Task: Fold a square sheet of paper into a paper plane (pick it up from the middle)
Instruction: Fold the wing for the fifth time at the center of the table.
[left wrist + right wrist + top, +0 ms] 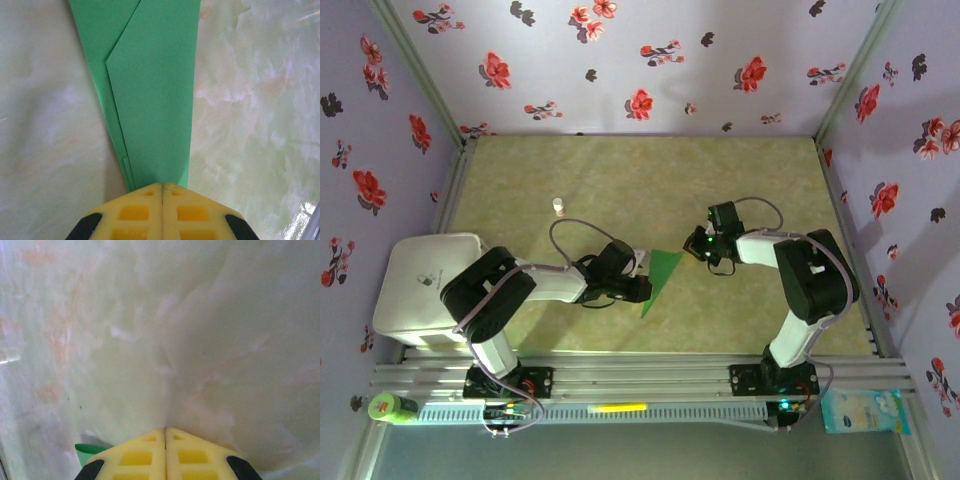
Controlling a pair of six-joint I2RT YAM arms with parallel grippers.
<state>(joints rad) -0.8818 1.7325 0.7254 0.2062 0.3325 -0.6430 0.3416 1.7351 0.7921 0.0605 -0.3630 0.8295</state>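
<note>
Green paper (662, 278) flat on table (620, 170), mid-field, betw both arms. Already folded to a long narrow wedge, not yet a finished dart.

L wrist view: left gripper (162, 186) fingers together, seam shut, no gap. Narrow end of green paper (155, 90) runs under the tips. Looks pinned from above rather than pinched, but can't confirm. Top flap w/ slanted edge at upper left. Thin sliver of lower layer shows along the left side, so layers slightly off.

R wrist view: right gripper (165, 430) fingers also together, nothing betw them. Tips over bare table, a green corner (85, 452) just beside the left finger. Contact w/ paper: can't tell.

Top view: left gripper (642, 288) at paper's left edge, right gripper (692, 252) by the wide end. Small white bottle (558, 206) well apart, no concern.

Step in hand, prob: flatten/crease current fold, L as anchor, R as presser.

To do it well:
- Hold L down firm on narrow end, zero lateral drift. Smooth tabletop, thin paper, likely to skid.
- Bring R onto paper from wide end, tips closed, flat contact.
- Stroke along the crease line, away from the anchor, never toward it (buckling risk).
- Light pressure first pass, harder on second.
- Check the sliver on the left side. If misalign grows, stop & reseat before creasing hard.
</note>
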